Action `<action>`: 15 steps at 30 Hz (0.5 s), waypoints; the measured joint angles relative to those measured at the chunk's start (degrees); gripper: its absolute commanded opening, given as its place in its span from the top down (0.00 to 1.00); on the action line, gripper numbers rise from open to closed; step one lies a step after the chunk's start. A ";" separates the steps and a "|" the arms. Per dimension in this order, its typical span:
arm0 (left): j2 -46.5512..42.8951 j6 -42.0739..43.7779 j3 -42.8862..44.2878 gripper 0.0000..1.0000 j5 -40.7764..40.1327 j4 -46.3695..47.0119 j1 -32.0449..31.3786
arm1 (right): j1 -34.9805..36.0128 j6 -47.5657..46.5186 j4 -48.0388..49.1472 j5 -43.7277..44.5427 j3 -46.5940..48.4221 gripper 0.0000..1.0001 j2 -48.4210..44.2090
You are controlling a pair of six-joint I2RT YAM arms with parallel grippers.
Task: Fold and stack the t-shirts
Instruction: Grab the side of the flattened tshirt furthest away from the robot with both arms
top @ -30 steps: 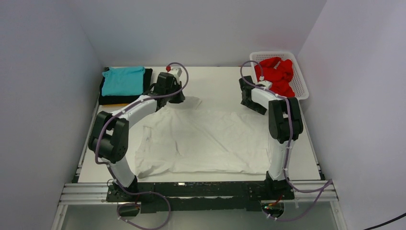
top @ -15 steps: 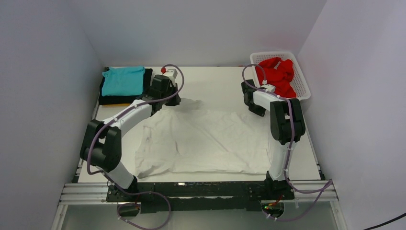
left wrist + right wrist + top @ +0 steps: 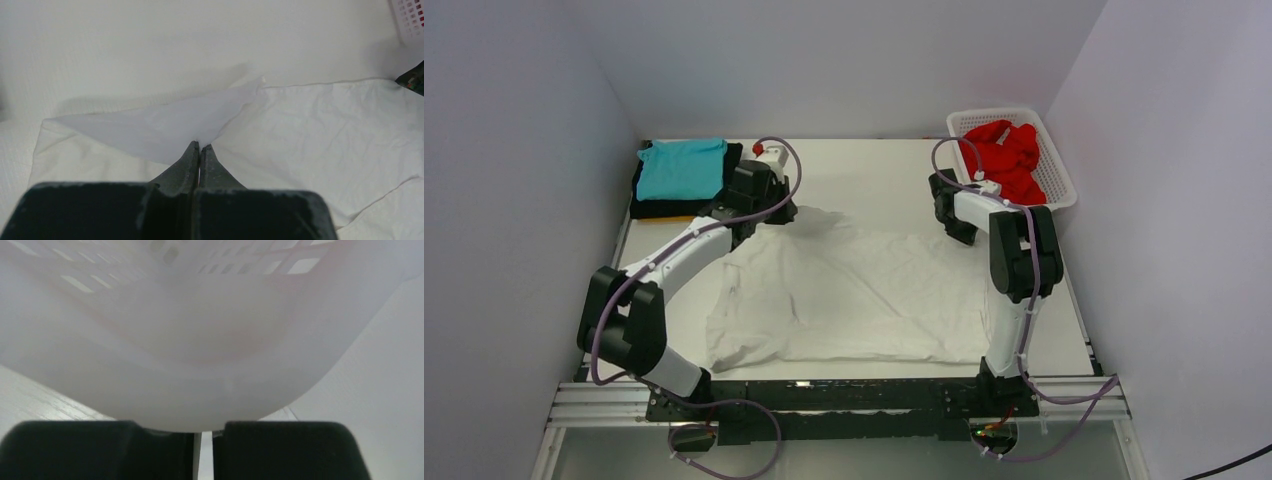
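Note:
The large white t-shirt [image 3: 854,290] lies spread across the middle of the table. My left gripper [image 3: 774,212] is shut on its far-left sleeve and lifts it into a stretched flap [image 3: 165,125] ahead of the closed left gripper [image 3: 200,146]. My right gripper [image 3: 946,215] sits at the shirt's far-right corner, against the basket. In the right wrist view its jaws [image 3: 206,435] stand almost together with a slim gap, and the basket corner [image 3: 200,365] hides the fingertips and whatever is between them. A red t-shirt [image 3: 1009,155] lies crumpled in the basket.
The white lattice basket [image 3: 1009,112] stands at the far right. At the far left a folded teal t-shirt [image 3: 682,168] tops a black one [image 3: 649,205], with a thin yellow-orange edge [image 3: 674,216] below. Walls close in on three sides.
The left gripper has carried the white sleeve a little higher, drawing the fabric taut. The right gripper's jaws have closed, and the basket has slid slightly right.

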 measured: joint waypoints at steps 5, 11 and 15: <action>-0.72 0.00 -0.39 1.00 0.11 0.04 0.00 | -0.09 -0.24 0.15 -0.68 -1.42 1.00 -1.03; -2.58 -0.02 -2.08 1.00 1.20 0.15 -0.04 | 0.46 -2.49 1.09 -1.66 -1.88 1.00 -3.06; -5.35 -0.07 -4.59 1.00 1.27 0.07 -0.57 | 1.75 -3.58 1.95 -1.64 -4.20 1.00 -7.15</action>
